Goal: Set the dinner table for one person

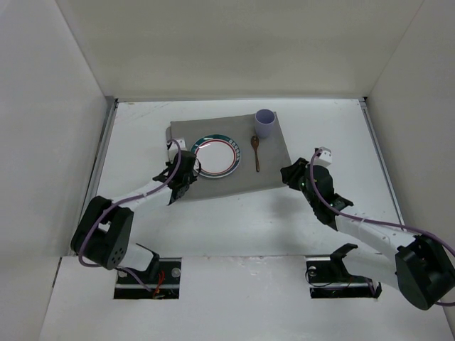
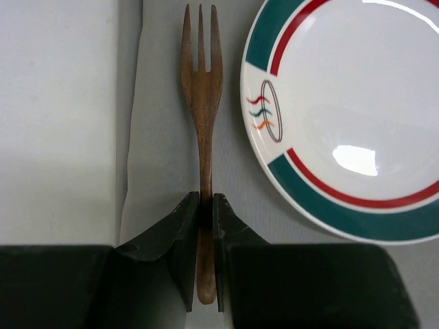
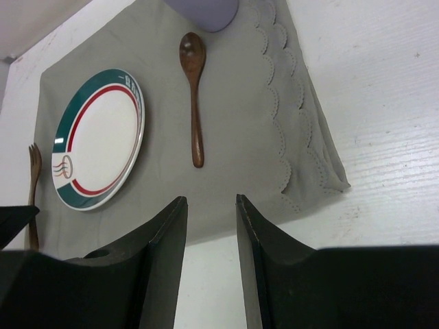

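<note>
A wooden fork point(image 2: 202, 89) lies along the left side of the grey cloth mat point(image 2: 161, 137), just left of a white plate point(image 2: 343, 103) with green and red rim bands. My left gripper point(image 2: 206, 199) is shut on the fork's handle; in the top view it point(image 1: 186, 169) sits at the mat's left edge and hides the fork. My right gripper point(image 3: 209, 202) is open and empty, over the mat's near right edge point(image 1: 286, 172). A wooden spoon point(image 1: 256, 153) and a lavender cup point(image 1: 265, 122) are on the mat right of the plate point(image 1: 213, 156). The mat rests on the white dinner table point(image 1: 142, 128).
White walls enclose the table on the left, back and right. The mat's right corner point(image 3: 322, 164) is folded and scalloped. The fork point(image 3: 33, 185), plate point(image 3: 99, 147), spoon point(image 3: 194, 96) and cup's base point(image 3: 206, 10) also show in the right wrist view.
</note>
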Controlling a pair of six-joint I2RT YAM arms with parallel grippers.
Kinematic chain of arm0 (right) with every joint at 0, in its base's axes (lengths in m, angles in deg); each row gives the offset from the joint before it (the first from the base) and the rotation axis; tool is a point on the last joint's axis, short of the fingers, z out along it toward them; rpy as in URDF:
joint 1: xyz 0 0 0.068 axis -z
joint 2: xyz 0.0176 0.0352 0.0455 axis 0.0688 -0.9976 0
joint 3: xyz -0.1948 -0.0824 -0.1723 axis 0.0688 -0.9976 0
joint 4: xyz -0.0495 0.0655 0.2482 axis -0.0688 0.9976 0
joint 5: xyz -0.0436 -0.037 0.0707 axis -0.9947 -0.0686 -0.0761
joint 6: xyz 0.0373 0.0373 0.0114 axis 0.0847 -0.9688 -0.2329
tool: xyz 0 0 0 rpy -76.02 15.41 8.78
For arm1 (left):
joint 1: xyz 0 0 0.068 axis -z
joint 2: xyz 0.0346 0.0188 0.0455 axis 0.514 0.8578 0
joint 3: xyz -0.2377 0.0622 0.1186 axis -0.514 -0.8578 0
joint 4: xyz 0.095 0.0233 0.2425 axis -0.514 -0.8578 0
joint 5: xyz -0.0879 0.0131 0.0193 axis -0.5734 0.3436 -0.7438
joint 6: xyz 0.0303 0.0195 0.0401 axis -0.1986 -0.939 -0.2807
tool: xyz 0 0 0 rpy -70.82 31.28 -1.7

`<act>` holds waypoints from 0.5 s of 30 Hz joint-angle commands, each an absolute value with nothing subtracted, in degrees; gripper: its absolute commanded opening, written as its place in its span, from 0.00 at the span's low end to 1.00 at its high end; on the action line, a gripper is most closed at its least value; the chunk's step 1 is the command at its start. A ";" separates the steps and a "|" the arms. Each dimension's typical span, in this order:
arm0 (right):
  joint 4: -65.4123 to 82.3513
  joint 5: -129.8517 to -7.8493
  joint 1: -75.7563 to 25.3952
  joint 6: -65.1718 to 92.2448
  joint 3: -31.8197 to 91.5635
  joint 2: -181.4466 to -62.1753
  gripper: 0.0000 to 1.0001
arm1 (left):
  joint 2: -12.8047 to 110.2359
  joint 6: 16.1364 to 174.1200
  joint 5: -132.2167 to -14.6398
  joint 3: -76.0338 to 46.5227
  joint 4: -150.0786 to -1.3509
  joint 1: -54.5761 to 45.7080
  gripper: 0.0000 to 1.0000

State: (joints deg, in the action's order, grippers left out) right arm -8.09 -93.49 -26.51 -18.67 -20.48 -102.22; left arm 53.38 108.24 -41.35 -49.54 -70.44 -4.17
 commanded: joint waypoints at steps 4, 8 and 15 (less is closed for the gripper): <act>-11.90 -92.75 -26.95 -18.50 -19.31 -102.08 0.40 | 56.01 104.38 -42.75 -44.47 -70.97 -6.54 0.06; -11.90 -92.84 -27.12 -18.58 -19.48 -101.73 0.40 | 58.47 103.42 -43.19 -42.90 -71.49 -7.77 0.06; -11.90 -92.67 -27.21 -18.58 -19.39 -101.99 0.40 | 63.13 101.04 -43.19 -39.91 -71.49 -9.09 0.07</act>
State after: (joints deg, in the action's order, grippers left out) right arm -8.16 -93.11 -26.53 -18.65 -20.48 -102.25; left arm 62.50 103.23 -42.73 -42.72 -70.68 -8.43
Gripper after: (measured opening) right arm 0.404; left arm 0.090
